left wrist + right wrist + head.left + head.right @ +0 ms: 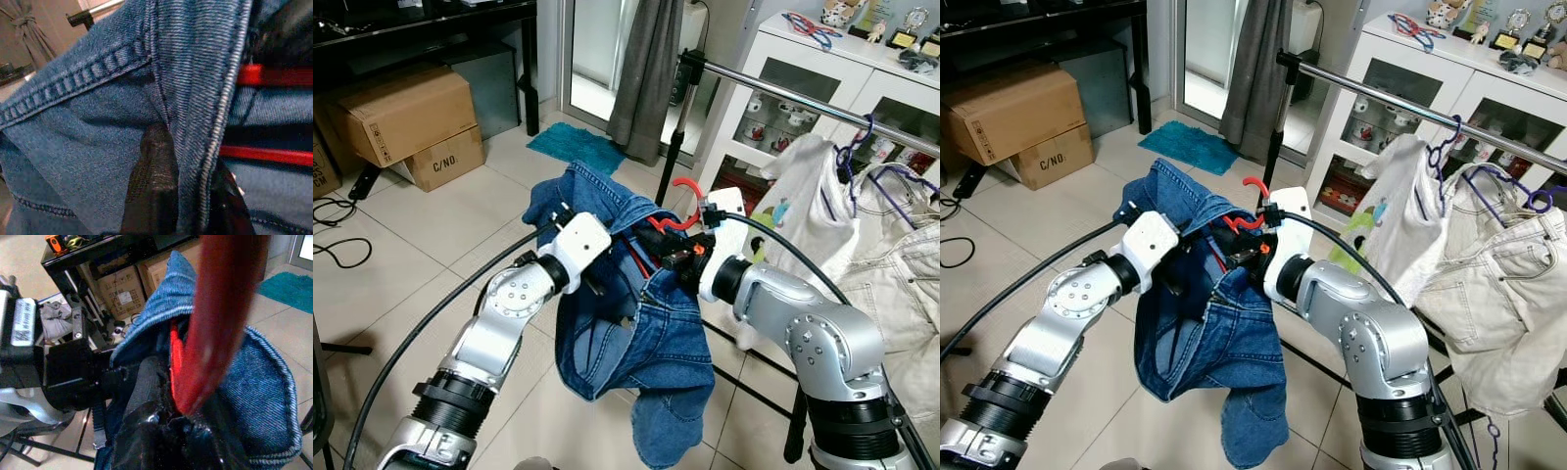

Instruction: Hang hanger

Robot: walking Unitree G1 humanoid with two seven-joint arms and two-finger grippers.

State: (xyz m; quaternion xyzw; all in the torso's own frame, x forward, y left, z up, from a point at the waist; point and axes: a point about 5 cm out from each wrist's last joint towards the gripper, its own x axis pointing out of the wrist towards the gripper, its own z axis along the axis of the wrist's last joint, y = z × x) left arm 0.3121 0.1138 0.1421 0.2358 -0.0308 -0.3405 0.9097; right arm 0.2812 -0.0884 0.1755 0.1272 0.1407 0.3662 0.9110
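Note:
Blue jeans (pixel 646 343) hang on a red hanger (pixel 677 221) between my two arms, above the tiled floor. My right gripper (pixel 658 243) is shut on the red hanger (pixel 215 328) near its hook, which points up toward the clothes rail (pixel 803 96). My left gripper (pixel 607 299) is shut on a fold of the jeans (pixel 88 127) at the waistband, with denim pinched between its black fingers (pixel 154 186). The hook is below the rail and apart from it.
The rail (pixel 1400 103) holds a white shirt (pixel 808 196) and pale trousers (pixel 1503 294) on purple hangers at the right. A white cabinet (pixel 822 88) stands behind. Cardboard boxes (pixel 406 122), a grey curtain (pixel 646 69) and a teal mat (pixel 573 147) lie at the back left.

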